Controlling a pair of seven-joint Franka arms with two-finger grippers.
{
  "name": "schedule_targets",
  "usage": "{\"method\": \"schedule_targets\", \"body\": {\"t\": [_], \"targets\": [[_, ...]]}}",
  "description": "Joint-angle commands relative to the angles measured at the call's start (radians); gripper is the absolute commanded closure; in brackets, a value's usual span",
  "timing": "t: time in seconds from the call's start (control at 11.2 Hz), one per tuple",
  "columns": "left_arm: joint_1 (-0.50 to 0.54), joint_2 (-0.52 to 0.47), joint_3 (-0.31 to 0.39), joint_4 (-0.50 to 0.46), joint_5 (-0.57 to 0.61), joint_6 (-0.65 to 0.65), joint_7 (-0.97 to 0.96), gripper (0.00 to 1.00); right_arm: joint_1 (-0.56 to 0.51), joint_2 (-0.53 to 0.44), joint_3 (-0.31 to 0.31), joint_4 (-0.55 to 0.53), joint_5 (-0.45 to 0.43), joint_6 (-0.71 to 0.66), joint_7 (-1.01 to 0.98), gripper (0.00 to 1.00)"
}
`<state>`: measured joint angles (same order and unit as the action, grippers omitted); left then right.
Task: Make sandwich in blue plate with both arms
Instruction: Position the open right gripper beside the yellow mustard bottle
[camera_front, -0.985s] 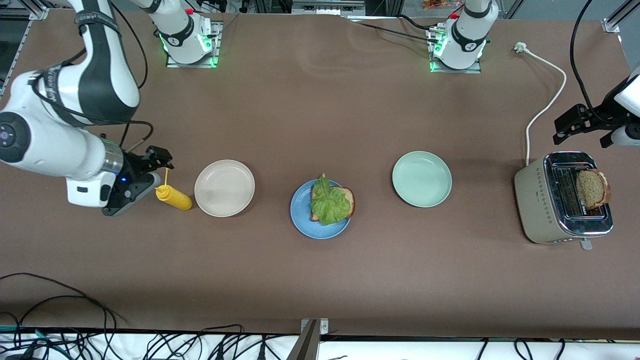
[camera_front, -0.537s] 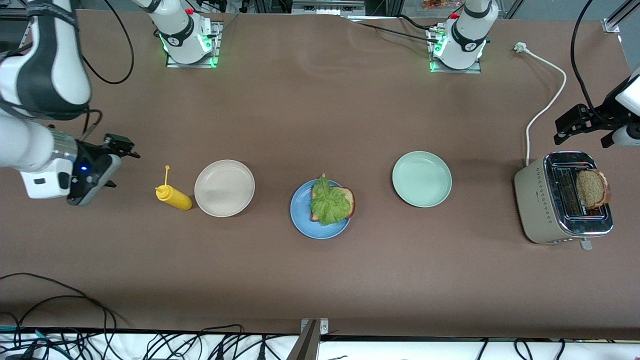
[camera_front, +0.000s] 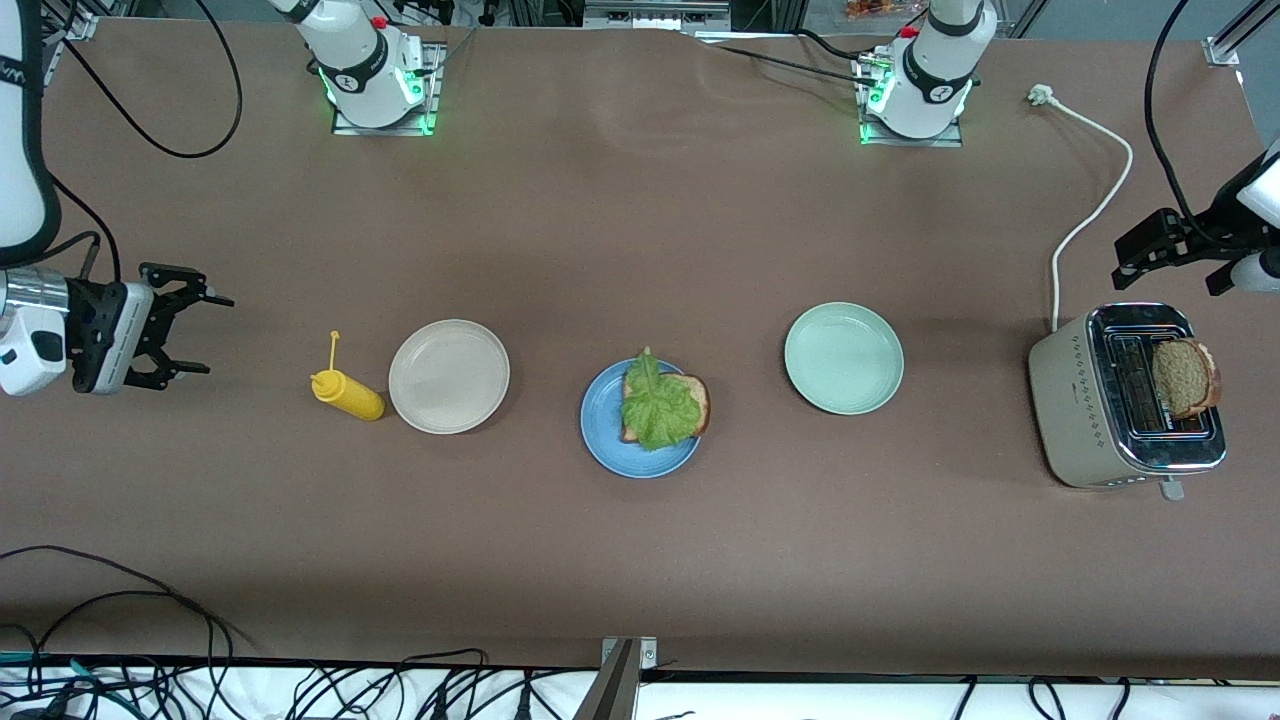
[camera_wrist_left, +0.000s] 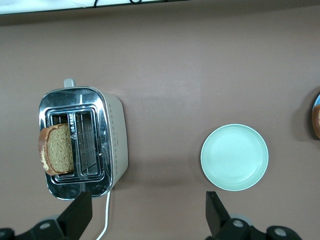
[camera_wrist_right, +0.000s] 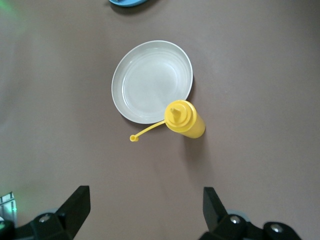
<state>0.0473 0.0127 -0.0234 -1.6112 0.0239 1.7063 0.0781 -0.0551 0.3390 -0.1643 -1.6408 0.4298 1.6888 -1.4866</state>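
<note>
The blue plate (camera_front: 608, 448) sits mid-table and carries one brown bread slice (camera_front: 701, 398) with a ruffled lettuce leaf (camera_front: 657, 407) lying on top. A second slice (camera_front: 1183, 377) stands in the outer slot of the toaster (camera_front: 1100, 400) at the left arm's end; the left wrist view also shows that slice (camera_wrist_left: 56, 148). My left gripper (camera_front: 1160, 262) hangs open and empty over the table beside the toaster (camera_wrist_left: 112, 137). Its own camera shows the left gripper (camera_wrist_left: 147, 205) with jaws wide. My right gripper (camera_front: 205, 335) (camera_wrist_right: 145, 197) is open and empty, over bare table at the right arm's end.
A yellow squeeze bottle (camera_front: 347, 393) (camera_wrist_right: 185, 119) stands beside the beige plate (camera_front: 448, 376) (camera_wrist_right: 150, 82). A pale green plate (camera_front: 843, 358) (camera_wrist_left: 234, 157) lies between the blue plate and the toaster. The toaster's white cord (camera_front: 1095, 205) runs toward the back of the table.
My right gripper has drawn away from the yellow bottle toward the right arm's end of the table and turned its wrist. The left arm has hardly moved.
</note>
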Motion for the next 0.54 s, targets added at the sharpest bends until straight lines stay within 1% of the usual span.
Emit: {"method": "schedule_targets", "body": {"t": [0.0, 0.36, 0.45], "targets": [[0.008, 0.009, -0.001, 0.025, -0.01, -0.004, 0.019, 0.0, -0.078, 0.069, 0.015, -0.005, 0.114, -0.008, -0.209, 0.0], [0.008, 0.007, -0.001, 0.025, -0.012, -0.004, 0.019, 0.0, -0.153, 0.182, 0.023, 0.001, 0.274, -0.06, -0.482, 0.0], [0.008, 0.007, -0.001, 0.025, -0.013, -0.004, 0.017, 0.0, -0.181, 0.21, 0.046, 0.004, 0.302, -0.067, -0.529, 0.0]]}}
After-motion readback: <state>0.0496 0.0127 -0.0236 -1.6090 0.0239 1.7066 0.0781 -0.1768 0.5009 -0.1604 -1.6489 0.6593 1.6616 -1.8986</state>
